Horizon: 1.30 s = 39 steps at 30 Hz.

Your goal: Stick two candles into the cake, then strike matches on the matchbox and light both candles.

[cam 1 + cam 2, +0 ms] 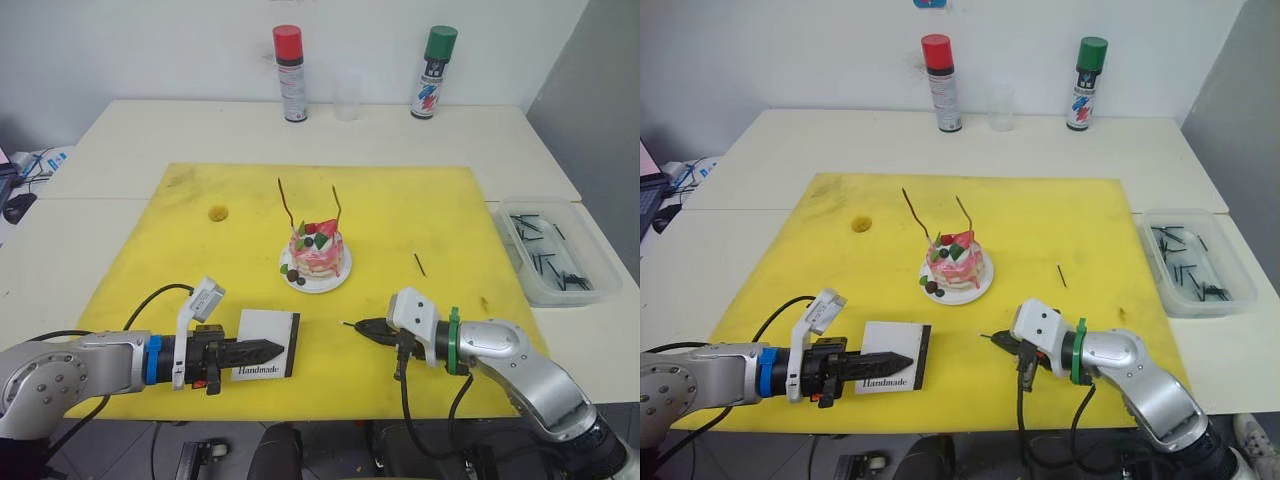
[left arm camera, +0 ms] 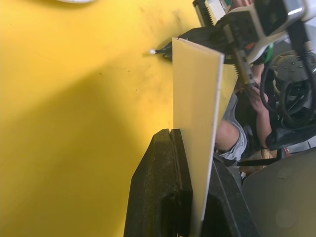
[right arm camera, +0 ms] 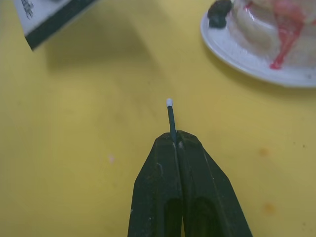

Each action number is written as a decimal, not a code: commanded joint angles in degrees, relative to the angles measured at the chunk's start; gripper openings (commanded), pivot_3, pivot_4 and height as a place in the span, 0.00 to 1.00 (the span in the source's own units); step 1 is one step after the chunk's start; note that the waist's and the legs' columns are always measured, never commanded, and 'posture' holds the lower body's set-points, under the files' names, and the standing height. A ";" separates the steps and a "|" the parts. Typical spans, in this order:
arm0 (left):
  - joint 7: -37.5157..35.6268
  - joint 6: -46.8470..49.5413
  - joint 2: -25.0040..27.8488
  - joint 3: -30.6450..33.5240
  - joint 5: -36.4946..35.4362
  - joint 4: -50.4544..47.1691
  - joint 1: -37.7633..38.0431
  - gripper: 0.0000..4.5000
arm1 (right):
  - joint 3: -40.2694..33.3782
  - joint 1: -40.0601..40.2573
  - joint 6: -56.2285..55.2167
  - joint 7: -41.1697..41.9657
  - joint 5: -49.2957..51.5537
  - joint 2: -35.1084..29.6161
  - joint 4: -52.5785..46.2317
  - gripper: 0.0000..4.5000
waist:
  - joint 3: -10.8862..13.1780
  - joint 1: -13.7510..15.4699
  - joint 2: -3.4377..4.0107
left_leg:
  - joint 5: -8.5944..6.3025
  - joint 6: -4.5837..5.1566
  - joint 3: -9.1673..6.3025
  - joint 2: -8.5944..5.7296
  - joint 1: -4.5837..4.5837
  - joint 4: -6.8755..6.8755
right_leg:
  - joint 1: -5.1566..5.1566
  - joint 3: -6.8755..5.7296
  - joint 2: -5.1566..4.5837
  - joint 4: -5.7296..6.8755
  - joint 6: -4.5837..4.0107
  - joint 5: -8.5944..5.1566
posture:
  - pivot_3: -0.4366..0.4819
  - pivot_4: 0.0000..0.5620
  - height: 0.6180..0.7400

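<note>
A pale desk [image 1: 120, 150] is carrying a broad yellow mat [image 1: 400, 215], flat and matte with a few dark smudges. Near the mat's middle, the cake [image 1: 317, 252] is sitting on a small white plate [image 1: 330, 282]: round, pink and white, glossy with red drips, topped with strawberry and dark berries. The two candles [image 1: 284, 205], thin wavy red-brown sticks, are standing up out of it, both leaning slightly.

Toward the near edge, the left claw [image 1: 268, 350] is clamping the matchbox [image 1: 266, 343], a flat white rectangle with a dark strip along one side and "Handmade" printed on it. To its right, a little apart, the right claw [image 3: 173, 140] is pinching a match [image 3: 171, 118] between closed black fingers, its white tip pointing toward the matchbox.

A clear plastic tray [image 1: 590, 290] on the desk's right is holding more dark matches [image 1: 545, 262].
</note>
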 commanded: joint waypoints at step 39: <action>-1.69 3.41 -3.53 0.97 3.05 0.91 -4.08 0.00 | -1.66 3.44 -4.36 -4.59 -0.78 7.73 3.72 0.01 | -0.01 0.11 -0.02 | 0.01 0.00 -0.06 0.01 0.12 0.22 | 0.13 0.00 0.04 0.31 0.03 0.02 | 0.48 0.27 1.00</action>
